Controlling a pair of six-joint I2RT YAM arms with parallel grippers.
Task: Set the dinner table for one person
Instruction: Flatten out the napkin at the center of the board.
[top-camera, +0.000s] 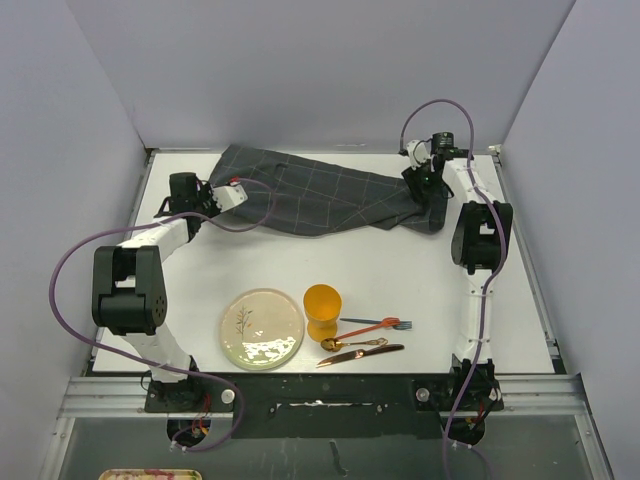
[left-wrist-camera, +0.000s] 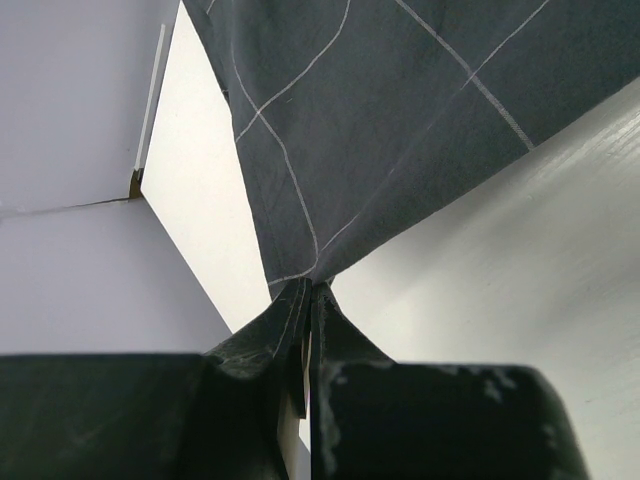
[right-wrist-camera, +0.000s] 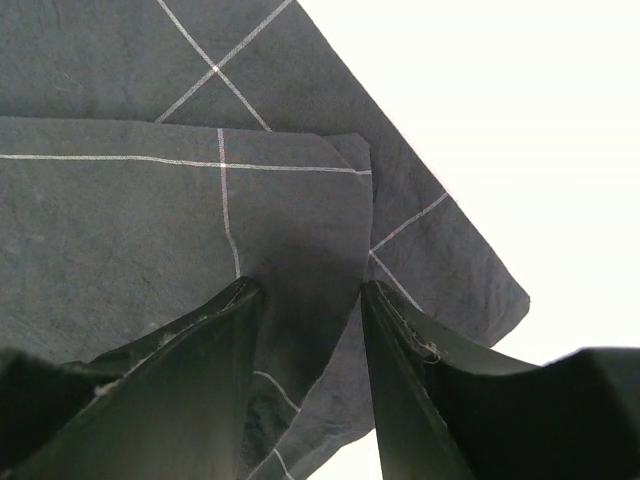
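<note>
1. My left tool is shut, and its two fingers are clamped together on a corner of the dark grey cloth.
2. In the left wrist view that corner runs down to a point and vanishes into the seam between my fingers. The rest of the cloth spreads away above them.
3. My right tool stands with its fingers apart at the cloth's other end. A folded layer of the cloth lies between and beneath them.
4. I cannot tell whether the right fingertips press on the cloth or sit just above it.
5. The cloth has a thin light grid. It lies rumpled across the far part of the bench, stretched between my two tools.
6. The bench is the big white surface under everything, with a metal rail along its near edge by my arm bases. Bare white shows beside the cloth in both wrist views.
7. Near the rail, well apart from the cloth, sits a pale round plate. An orange cup stands upright just to its right.
8. Right of the cup lie a fork with a blue-grey handle, a golden spoon and a dark knife, close together and roughly parallel.
</note>
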